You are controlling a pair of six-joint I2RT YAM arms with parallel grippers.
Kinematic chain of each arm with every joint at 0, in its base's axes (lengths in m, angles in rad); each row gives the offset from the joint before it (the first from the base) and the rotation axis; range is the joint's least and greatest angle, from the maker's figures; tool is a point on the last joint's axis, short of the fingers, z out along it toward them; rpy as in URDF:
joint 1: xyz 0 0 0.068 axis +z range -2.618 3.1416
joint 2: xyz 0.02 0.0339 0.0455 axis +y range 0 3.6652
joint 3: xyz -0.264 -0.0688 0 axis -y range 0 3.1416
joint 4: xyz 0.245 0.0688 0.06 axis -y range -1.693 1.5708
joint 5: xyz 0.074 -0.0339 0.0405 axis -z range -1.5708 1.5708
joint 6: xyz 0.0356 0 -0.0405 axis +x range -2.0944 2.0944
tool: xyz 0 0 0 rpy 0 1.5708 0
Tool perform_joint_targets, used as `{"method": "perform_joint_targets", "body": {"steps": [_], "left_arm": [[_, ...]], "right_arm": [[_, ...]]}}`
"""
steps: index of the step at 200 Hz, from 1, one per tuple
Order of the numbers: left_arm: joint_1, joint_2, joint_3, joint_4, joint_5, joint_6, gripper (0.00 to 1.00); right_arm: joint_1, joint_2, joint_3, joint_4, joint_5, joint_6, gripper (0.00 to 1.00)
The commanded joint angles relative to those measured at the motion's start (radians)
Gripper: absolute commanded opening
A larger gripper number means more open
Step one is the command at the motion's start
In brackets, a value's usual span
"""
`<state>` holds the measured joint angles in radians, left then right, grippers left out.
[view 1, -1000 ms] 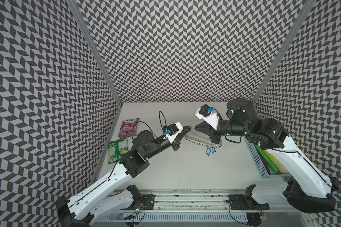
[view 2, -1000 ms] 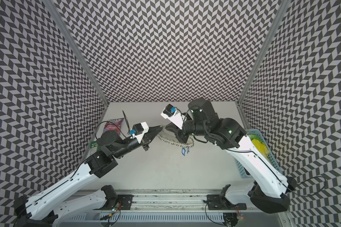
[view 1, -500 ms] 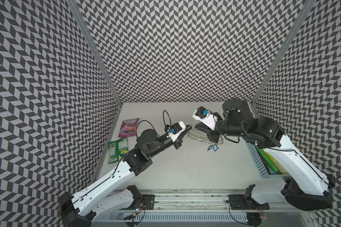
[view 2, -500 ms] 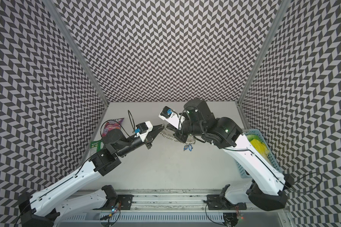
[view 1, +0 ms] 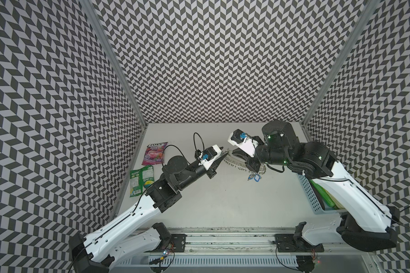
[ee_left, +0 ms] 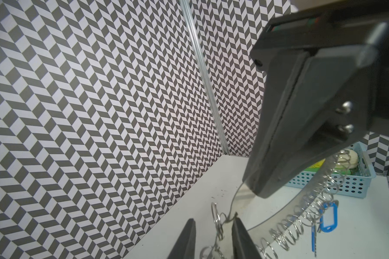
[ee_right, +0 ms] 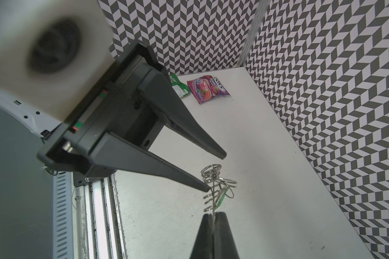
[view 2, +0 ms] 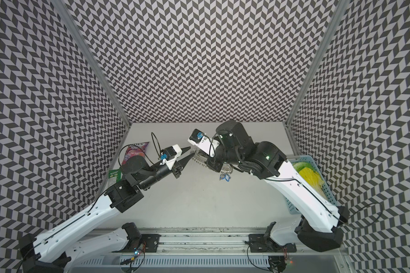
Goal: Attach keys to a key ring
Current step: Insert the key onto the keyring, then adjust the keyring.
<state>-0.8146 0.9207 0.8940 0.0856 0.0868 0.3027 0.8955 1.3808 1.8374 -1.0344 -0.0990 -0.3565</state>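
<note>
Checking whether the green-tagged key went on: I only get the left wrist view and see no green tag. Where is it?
Observer: The right wrist view shows the green tag among the wire rings at the end of the key ring.
Operator: Are my left fingers gripping it?
Observer: No. The left gripper is open; one of its fingers meets the rings with its tip, the other stands clear.
Operator: Anything beside that arm?
Observer: In a top view, a purple snack packet and a green snack packet lie by the wall.
</note>
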Motion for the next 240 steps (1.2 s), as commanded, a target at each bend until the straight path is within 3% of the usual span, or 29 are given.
{"method": "perform_joint_targets", "body": {"steps": [1, 64, 83, 108, 170, 199, 240], "left_arm": [[0.006, -0.035, 0.008, -0.049, -0.016, 0.022, 0.32], [0.009, -0.095, 0.088, -0.22, -0.044, -0.063, 0.33], [0.036, -0.032, 0.228, -0.373, 0.052, -0.124, 0.3], [0.124, 0.077, 0.393, -0.544, 0.289, -0.176, 0.26], [0.169, 0.111, 0.516, -0.681, 0.389, -0.277, 0.27], [0.169, 0.127, 0.536, -0.788, 0.453, -0.366, 0.22], [0.169, 0.14, 0.581, -0.863, 0.449, -0.45, 0.19]], "right_arm": [[0.007, -0.008, -0.001, 0.051, 0.017, -0.001, 0.0], [0.008, -0.012, -0.021, 0.063, 0.006, -0.004, 0.0], [0.008, -0.017, -0.035, 0.069, -0.009, -0.007, 0.0], [0.007, -0.051, -0.094, 0.115, -0.062, -0.028, 0.0], [0.007, -0.121, -0.179, 0.163, -0.108, -0.062, 0.0], [0.007, -0.137, -0.197, 0.156, -0.123, -0.092, 0.0], [0.008, -0.153, -0.216, 0.135, -0.13, -0.117, 0.0]]}}
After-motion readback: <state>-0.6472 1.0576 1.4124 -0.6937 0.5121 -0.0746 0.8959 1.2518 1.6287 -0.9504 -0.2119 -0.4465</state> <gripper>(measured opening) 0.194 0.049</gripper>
